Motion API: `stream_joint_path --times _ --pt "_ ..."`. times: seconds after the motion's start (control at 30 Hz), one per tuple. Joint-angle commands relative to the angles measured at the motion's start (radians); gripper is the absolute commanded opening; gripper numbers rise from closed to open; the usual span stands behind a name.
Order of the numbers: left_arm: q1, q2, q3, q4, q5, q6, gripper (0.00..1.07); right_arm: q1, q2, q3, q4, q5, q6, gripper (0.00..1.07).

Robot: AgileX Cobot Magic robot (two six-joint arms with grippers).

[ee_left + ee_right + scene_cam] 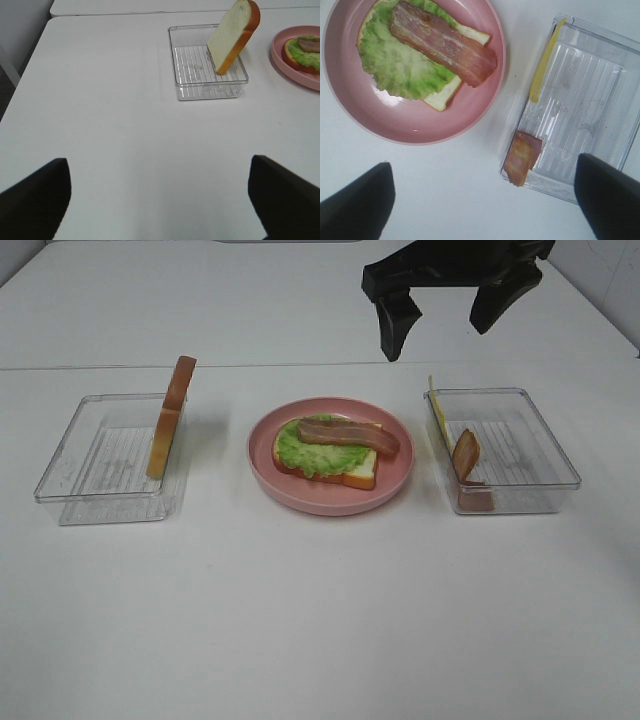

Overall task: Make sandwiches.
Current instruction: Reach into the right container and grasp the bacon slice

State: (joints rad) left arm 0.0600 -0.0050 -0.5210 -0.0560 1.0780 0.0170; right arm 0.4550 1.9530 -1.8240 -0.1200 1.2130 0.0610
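1. Sandwich [328, 452], half built, sits on the pink plate [330, 502] at the middle of the worktop [320, 620]. It consists of one bread slice [358, 476] lying flat, lettuce [308, 454] over it, and one bacon strip [348, 433] across the lettuce.
2. Right hand [436, 337] hangs high, behind the gap between the plate and the right tray [520, 502]. Its fingers are wide apart with nothing between them.
3. Left hand [160, 196] appears only in its own wrist view. It is likewise spread and empty, well apart from the left tray [105, 465].
4. In the right tray, the cheese slice [437, 415] stands on edge against the wall nearer the plate. The spare bacon strip [465, 455] is propped in the near corner on that same side.
5. We judge the step in hand to be fetching the next filling from the right tray.
6. To do it well, we would descend straight over the chosen piece and set the fingers across its thin faces.
7. Both pieces lean on a wall, so one finger must slip into a narrow gap. We expect that the light tray may slide if nudged.
8. We would lay the piece flat and centred, releasing low so the bacon strip already on the lettuce is not dragged.
9. Top bread slice [170, 425] leans upright in the left tray, against the wall nearer the plate. We would leave it until last.
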Motion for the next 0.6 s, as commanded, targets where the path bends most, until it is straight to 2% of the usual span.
stream_joint_path --times 0.03,0.17,0.2,0.3,0.4,0.6 --pt "0.005 -0.020 0.002 -0.002 -0.002 0.001 0.88 -0.029 -0.005 0.001 0.023 0.116 -0.013 0.94" --pt "0.005 -0.020 0.002 -0.002 -0.002 0.001 0.88 -0.070 -0.005 0.017 0.066 0.116 -0.024 0.93" --pt "0.005 -0.020 0.002 -0.002 -0.002 0.001 0.88 -0.109 -0.005 0.041 0.098 0.114 -0.032 0.93" --pt "0.005 -0.020 0.002 -0.002 -0.002 0.001 0.88 -0.150 -0.005 0.095 0.146 0.084 -0.061 0.93" --pt "0.005 -0.020 0.002 -0.002 -0.002 0.001 0.88 -0.162 -0.005 0.134 0.147 0.041 -0.061 0.93" --pt "0.005 -0.020 0.002 -0.002 -0.002 0.001 0.88 -0.168 -0.001 0.276 0.139 -0.098 -0.061 0.93"
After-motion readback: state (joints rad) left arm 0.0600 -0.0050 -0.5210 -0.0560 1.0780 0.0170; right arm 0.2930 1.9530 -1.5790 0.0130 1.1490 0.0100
